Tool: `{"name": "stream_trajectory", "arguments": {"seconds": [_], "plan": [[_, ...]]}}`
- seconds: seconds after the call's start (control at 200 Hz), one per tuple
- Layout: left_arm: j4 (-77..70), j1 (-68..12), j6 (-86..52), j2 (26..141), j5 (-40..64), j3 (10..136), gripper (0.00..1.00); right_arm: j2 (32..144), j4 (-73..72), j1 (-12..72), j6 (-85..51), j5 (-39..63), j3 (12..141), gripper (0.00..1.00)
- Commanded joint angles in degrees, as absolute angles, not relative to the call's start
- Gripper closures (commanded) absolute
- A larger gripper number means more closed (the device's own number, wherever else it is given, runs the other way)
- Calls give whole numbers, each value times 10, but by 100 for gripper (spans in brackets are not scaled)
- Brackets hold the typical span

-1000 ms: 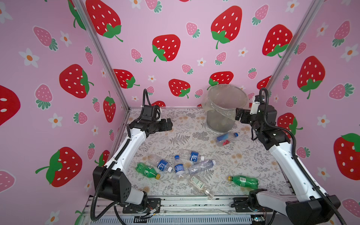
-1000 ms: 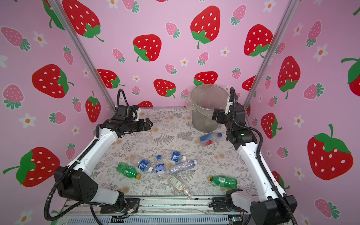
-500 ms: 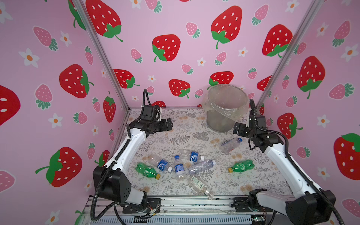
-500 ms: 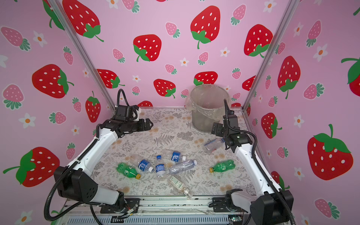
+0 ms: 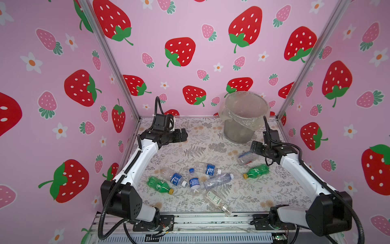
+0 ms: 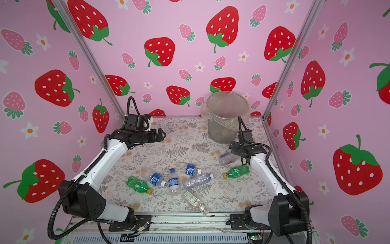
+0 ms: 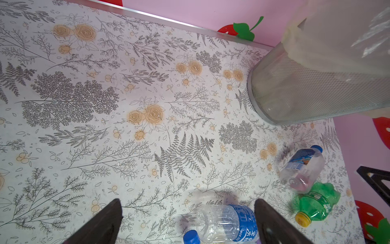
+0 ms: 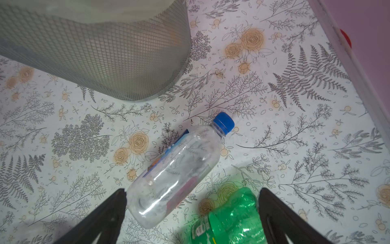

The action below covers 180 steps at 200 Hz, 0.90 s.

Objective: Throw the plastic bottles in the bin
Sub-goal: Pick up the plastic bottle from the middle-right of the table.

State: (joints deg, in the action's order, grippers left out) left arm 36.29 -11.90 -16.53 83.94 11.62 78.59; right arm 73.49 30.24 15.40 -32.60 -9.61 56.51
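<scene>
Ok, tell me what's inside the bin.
The bin shows its clear liner bag folded over the rim; whatever lies at the bottom is hidden by mesh and plastic.

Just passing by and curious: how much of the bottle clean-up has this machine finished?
Done: hard to say, since the bin has a mesh wall that blurs whatever is inside. In hand: nothing. The left gripper and right gripper are both open, the right one poised over a clear blue-capped bottle beside the bin. Left: eight plastic bottles lie on the table.
</scene>
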Motion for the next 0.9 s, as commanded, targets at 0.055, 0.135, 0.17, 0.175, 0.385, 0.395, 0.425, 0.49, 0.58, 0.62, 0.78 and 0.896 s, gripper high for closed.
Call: {"name": "stream_trajectory", "arguments": {"seconds": [0.055,0.135,0.17,0.175,0.385,0.395,0.425,0.49,0.58,0.62,0.78,0.896], "plan": [[371,-120,-166,844,124,807,1,734,348,144,-378,-108,548,1],[371,-120,-166,844,125,809,1,736,357,142,-383,-94,536,1],[372,-120,-167,844,125,807,1,734,354,142,-387,-87,527,1],[372,-119,-167,843,126,808,1,734,353,142,-388,-87,526,1],[371,-120,-166,844,125,807,1,724,336,142,-411,-63,489,1],[371,-120,-166,844,125,807,1,723,335,142,-412,-63,487,1],[371,-120,-166,844,125,808,1,720,332,142,-413,-61,484,1],[372,-120,-166,845,125,808,1,714,333,142,-417,-59,479,0],[372,-122,-165,845,125,809,1,704,335,142,-421,-58,467,4],[372,-123,-165,846,124,809,1,699,335,142,-425,-59,457,8],[374,-123,-163,845,122,809,1,680,338,141,-439,-53,416,14],[374,-123,-164,846,125,809,1,667,321,141,-444,-47,387,15]]}}
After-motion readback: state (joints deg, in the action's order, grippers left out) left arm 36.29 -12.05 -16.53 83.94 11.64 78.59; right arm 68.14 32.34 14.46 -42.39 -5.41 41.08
